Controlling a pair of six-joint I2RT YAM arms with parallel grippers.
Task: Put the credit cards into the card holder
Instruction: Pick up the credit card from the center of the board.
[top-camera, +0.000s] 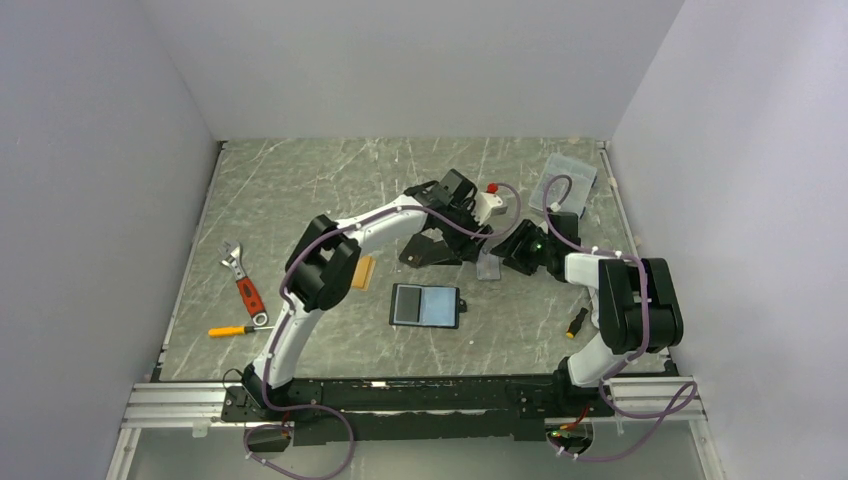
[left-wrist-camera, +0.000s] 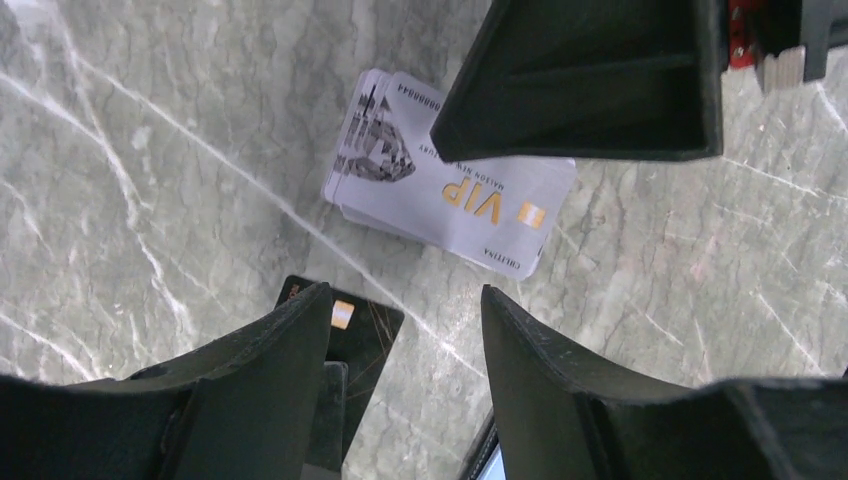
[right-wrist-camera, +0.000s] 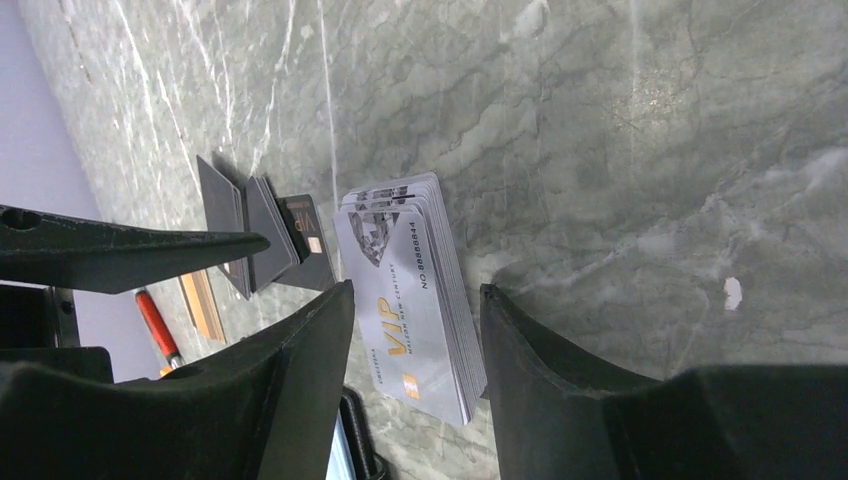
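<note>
The card holder (top-camera: 425, 305) lies open on the marble table, its light blue lining up. A fanned stack of silver-grey credit cards (right-wrist-camera: 410, 300) printed VIP lies flat between my right gripper's (right-wrist-camera: 415, 292) open jaws; the right finger is at the stack's edge and the left one is at the other edge. From the left wrist the same silver stack (left-wrist-camera: 450, 190) shows ahead. My left gripper (left-wrist-camera: 405, 300) is open over bare table beside a black card (left-wrist-camera: 365, 330). Black cards (right-wrist-camera: 260, 235) lean together further left. An orange-gold card (top-camera: 365, 272) lies by the left arm.
A red-handled wrench (top-camera: 243, 280) and a yellow screwdriver (top-camera: 235, 330) lie at the left. A clear plastic box (top-camera: 570, 178) sits at the back right. A small black and yellow piece (top-camera: 577, 323) lies near the right arm. White walls stand on three sides.
</note>
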